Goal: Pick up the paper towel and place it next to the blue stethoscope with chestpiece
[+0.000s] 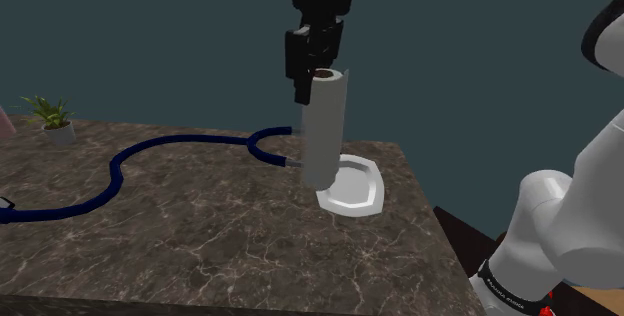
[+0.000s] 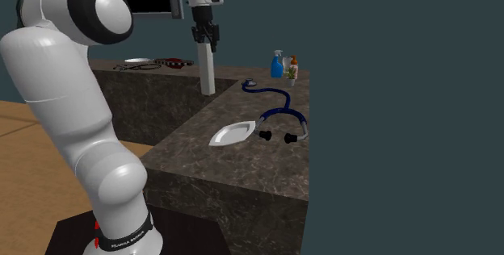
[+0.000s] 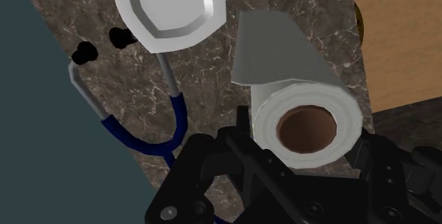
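The tool [image 3: 304, 160] is closed on the roll [image 3: 301, 91], one black finger on each side just under its upper end, where the brown core shows. The roll hangs upright from the tool, off the tabletop [image 1: 200, 244]. In the wrist view its lower end lies over the marble near the edge that borders the wood floor [image 3: 397, 38]. A loose sheet stands out a little from its side.

Below and just beside the roll lies a white plate [image 1: 352, 186] with angled corners, flat on the marble. In the shoulder view the roll's lower end overlaps the plate's rim, while the second exterior view shows clear air between them.

The stethoscope [image 2: 284, 110] lies just past the plate. Its metal arms run up to the plate's edge and its two black earpieces [image 2: 275, 137] rest on the marble close by. The blue tube loops away from there in long curves across the tabletop toward its far end.

At that far end, in the second exterior view, stand a blue spray bottle [image 2: 276, 66] and a smaller bottle [image 2: 293, 69], close together. The shoulder view shows a small potted plant [image 1: 52, 116] at a far corner. A second counter [image 2: 153, 92] behind the arm [image 2: 73, 132] carries small things too far off to name. A dark teal wall [image 1: 150, 34] is behind everything.
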You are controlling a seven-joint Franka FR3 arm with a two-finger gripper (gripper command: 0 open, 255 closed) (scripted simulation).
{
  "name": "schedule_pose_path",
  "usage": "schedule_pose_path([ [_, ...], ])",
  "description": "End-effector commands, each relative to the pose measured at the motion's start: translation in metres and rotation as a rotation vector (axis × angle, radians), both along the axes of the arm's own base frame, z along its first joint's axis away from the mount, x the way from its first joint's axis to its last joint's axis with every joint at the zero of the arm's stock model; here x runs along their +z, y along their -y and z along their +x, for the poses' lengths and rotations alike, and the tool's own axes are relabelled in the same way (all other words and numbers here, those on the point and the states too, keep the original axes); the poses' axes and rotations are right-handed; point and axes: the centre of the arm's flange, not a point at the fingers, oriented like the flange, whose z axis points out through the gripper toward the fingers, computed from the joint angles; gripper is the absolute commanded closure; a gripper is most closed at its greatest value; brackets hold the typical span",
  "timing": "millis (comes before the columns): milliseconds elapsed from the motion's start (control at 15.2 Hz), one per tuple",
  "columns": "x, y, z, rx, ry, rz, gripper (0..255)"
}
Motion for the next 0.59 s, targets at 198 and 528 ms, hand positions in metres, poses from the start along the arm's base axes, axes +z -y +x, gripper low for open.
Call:
schedule_pose_path([
  [198,-0.019,-0.056,-0.025,-0.001,0.001,0.0,255],
  [528,-0.04,-0.114,-0.049,-0.001,0.001,0.0,255],
])
